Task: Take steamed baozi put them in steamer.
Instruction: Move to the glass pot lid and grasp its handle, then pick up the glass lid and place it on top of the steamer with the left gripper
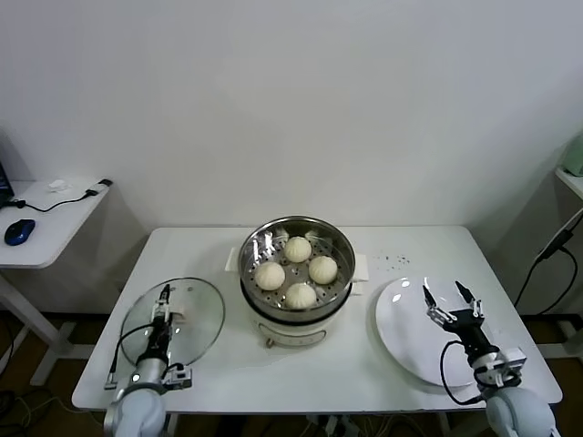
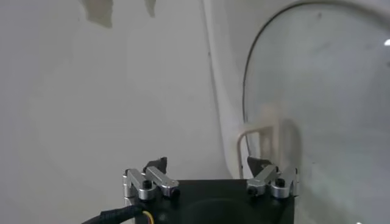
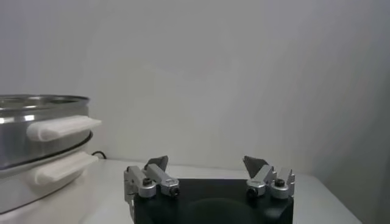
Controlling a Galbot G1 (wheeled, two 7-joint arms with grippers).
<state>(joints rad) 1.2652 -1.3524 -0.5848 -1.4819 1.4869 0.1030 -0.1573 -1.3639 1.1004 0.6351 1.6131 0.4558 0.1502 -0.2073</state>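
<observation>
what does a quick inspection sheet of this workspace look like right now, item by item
surface: white table, a few dark specks near its far right corner.
job's things: four buns sit in the steamer at mid table; the white plate on the right is bare.
clutter: glass lid lying flat on the left.
grippers: left tool open over the lid; right tool open over the plate, holding nothing.
cables: black leads run along both wrists; one hangs at the right edge.
surroundings: plain wall; side desk at left with a blue mouse and a cable.
</observation>
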